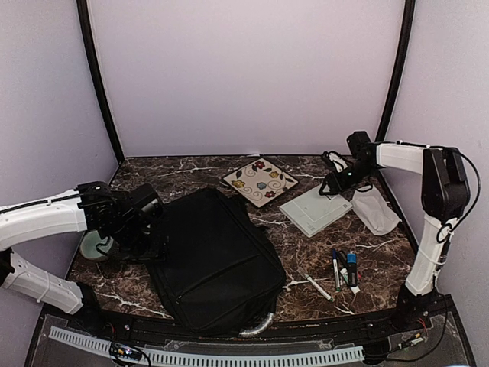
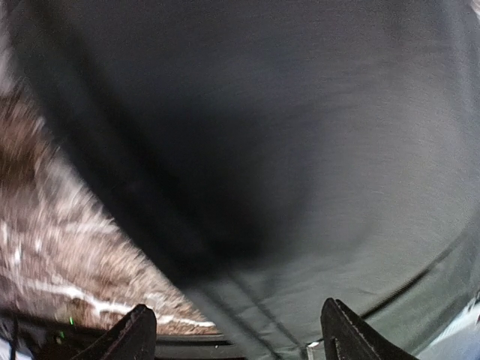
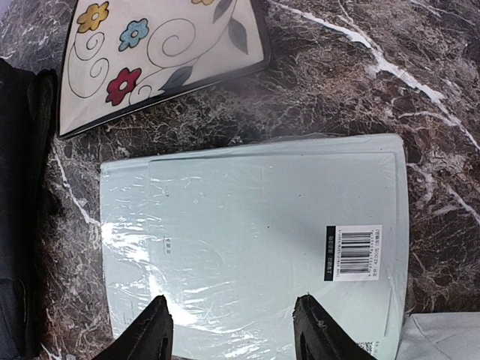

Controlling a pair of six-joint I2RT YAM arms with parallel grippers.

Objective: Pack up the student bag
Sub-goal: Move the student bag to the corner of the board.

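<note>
Your dark marbled table (image 1: 191, 164) carries everything. The student bag (image 1: 214, 260) is the biggest thing on it: it lies flat at the near middle, slightly left of centre, with its grey-white handle (image 1: 256, 329) curling out at the near edge.

Your left gripper (image 2: 240, 322) is at the bag's left side. In its wrist view the two fingers stand wide apart and black fabric fills nearly the whole picture. Nothing sits between the fingers, and you cannot tell whether they touch the cloth.

To the right of the bag lies a pale green book (image 1: 315, 210) in shiny wrap, barcode sticker up. Your right gripper (image 3: 236, 319) is over it with its fingers spread and gripping nothing. Whether the tips rest on the cover is not clear.

A square flowered plate (image 1: 260, 182) sits just beyond the bag, to the far left of the book and apart from it. A white pouch (image 1: 374, 210) lies just to the right of the book.

A round pale-green object (image 1: 95, 246) is partly hidden under your left arm, near the left edge. A few markers (image 1: 344, 267) lie loose at the near right, well apart from the bag.
</note>
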